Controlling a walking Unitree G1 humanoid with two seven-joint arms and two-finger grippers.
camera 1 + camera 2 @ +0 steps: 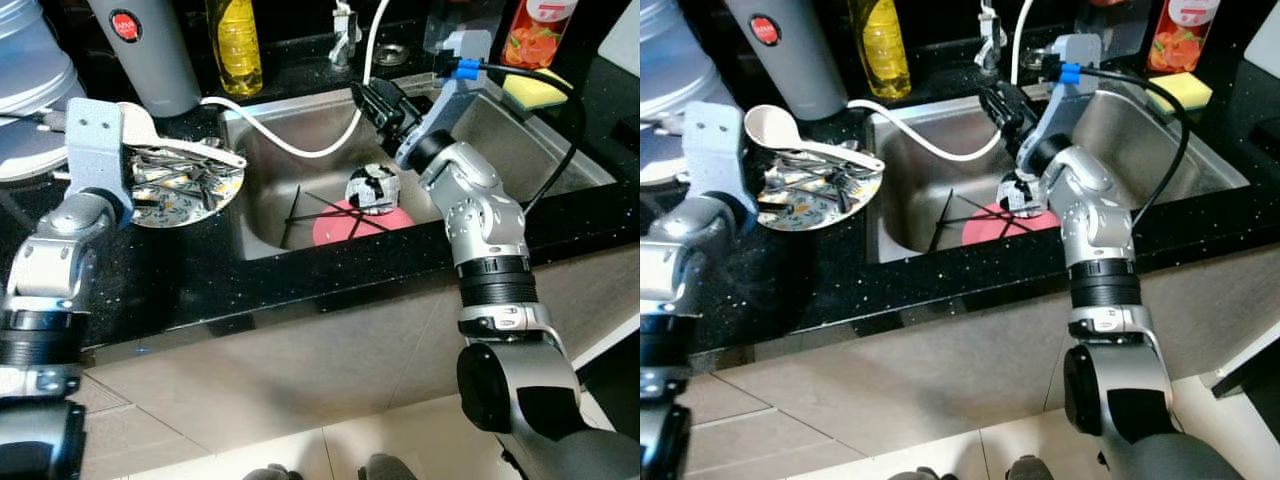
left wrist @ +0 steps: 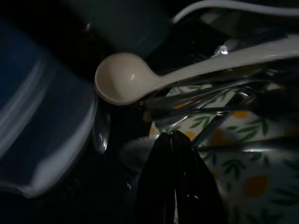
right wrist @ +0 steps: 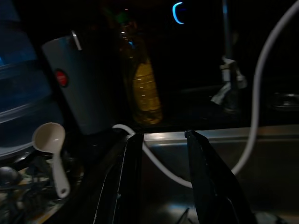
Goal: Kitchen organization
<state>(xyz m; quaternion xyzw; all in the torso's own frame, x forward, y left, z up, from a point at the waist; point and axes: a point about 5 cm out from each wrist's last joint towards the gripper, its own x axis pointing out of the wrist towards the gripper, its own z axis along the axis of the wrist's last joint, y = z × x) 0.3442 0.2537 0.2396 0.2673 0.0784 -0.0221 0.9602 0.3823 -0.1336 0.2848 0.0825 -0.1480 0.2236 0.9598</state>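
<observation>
A flower-patterned plate point(image 1: 215, 195) lies on the black counter left of the sink, heaped with several metal utensils point(image 1: 175, 170) and a white plastic spoon point(image 1: 140, 125). My left gripper point(image 2: 172, 136) hovers low over this heap with its fingers pressed together; nothing shows between them. My right gripper point(image 1: 368, 98) hangs open over the back of the steel sink point(image 1: 470, 135), close to a white hose point(image 1: 290, 142). On the sink floor are a pink plate point(image 1: 335, 232), a black-and-white cup point(image 1: 372, 186) and thin black chopsticks point(image 1: 298, 212).
Behind the plate stand a grey flask point(image 1: 150, 50) and a yellow oil bottle point(image 1: 236, 45). A large water jug point(image 1: 30, 60) is at far left. The tap point(image 1: 345, 35) is behind the sink. A yellow sponge point(image 1: 535, 90) and an orange bottle point(image 1: 540, 30) are at back right.
</observation>
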